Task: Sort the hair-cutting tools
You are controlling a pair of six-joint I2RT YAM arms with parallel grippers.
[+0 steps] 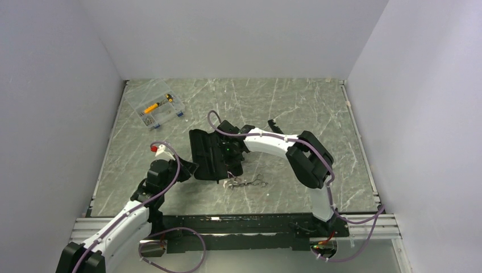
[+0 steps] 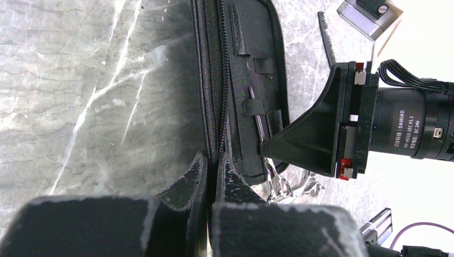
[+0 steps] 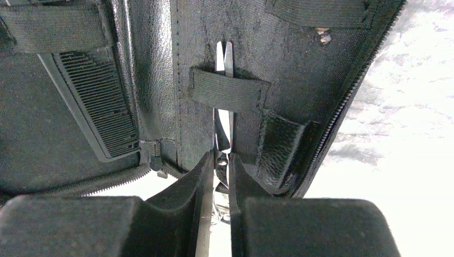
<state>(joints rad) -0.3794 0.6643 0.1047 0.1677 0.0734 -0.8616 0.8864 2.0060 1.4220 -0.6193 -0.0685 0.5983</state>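
Partly hidden: scissors [image 3: 224,58] under strap [image 3: 227,91] in case [image 3: 321,69], handles behind fingers [image 3: 199,182].

Grey marbled tabletop [image 1: 295,108] between plain white walls [image 1: 239,34]

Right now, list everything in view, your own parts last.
scissors in case: one pair, silver, blades under a strap.
scissors on table: one pair, silver, by the case's near edge.
comb: one, black, lying in the case's other half.
toothed strip: one, black, on the table beyond the case.
case: one, black, open, mid-table.
box: one, clear, far left.
table: one, grey marbled.
left gripper: one, black, shut on the case's edge.
right gripper: one, black, shut on the cased scissors.
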